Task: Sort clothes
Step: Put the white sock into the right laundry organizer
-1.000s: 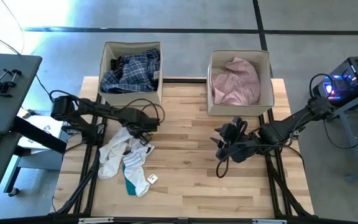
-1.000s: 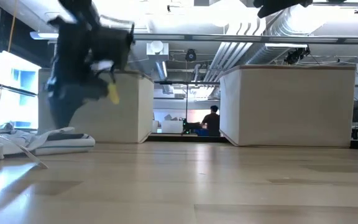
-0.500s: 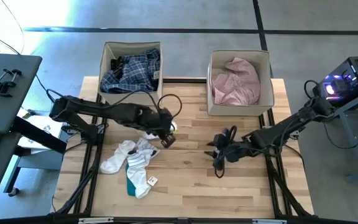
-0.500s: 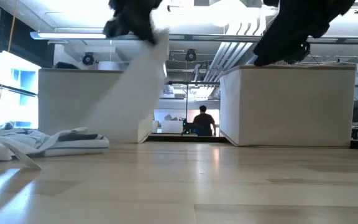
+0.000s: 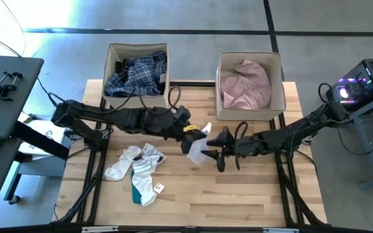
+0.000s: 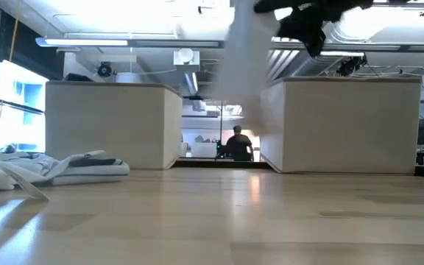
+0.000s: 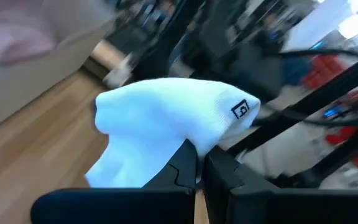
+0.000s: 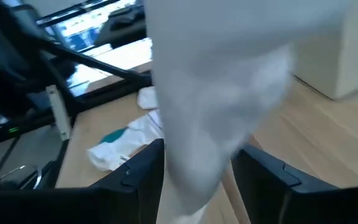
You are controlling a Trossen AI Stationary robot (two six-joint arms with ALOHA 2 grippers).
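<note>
1. White sock (image 5: 197,147): soft, plain, with a small dark logo tag at the cuff; it hangs limp above mid-bench, pinched in my left pincer (image 5: 193,131), its lower end between the spread fingers of my right pincer (image 5: 207,154).
2. White and teal socks (image 5: 136,171): a crumpled heap lying flat on the bench's left half.
3. Blue-white plaid shirt (image 5: 135,73): bunched in the left box.
4. Pale pink shirt (image 5: 245,86): bunched in the right box.
</note>
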